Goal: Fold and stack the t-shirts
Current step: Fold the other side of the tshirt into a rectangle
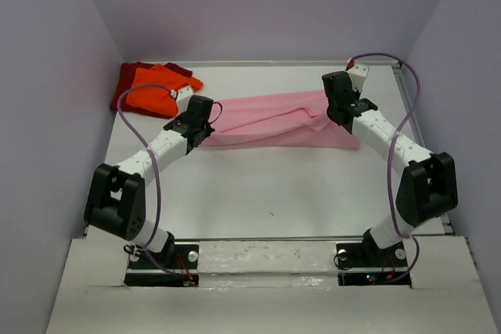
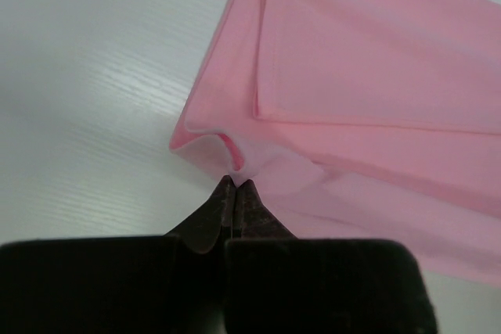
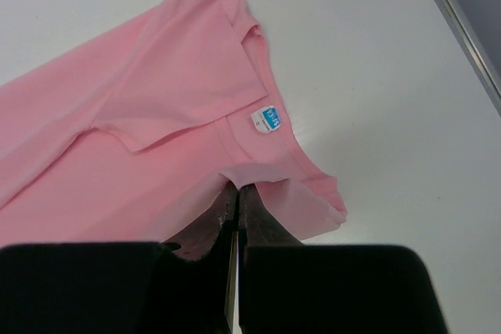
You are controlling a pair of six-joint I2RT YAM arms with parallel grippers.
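Observation:
The light pink t-shirt [image 1: 274, 119] lies partly folded lengthwise across the far middle of the table. My left gripper [image 1: 210, 119] is shut on its left end, pinching a fold of the hem [image 2: 235, 163]. My right gripper [image 1: 338, 111] is shut on its right end, pinching cloth at the neck [image 3: 250, 177] just below the pale neck label [image 3: 268, 120]. The bright orange t-shirt [image 1: 156, 89] lies bunched on the dark red t-shirt [image 1: 129, 82] at the far left corner.
Lilac walls close the table [image 1: 274, 193] at the back and both sides. A metal rail [image 3: 462, 21] runs along the right edge. Both arm bases [image 1: 156, 260] sit at the near edge.

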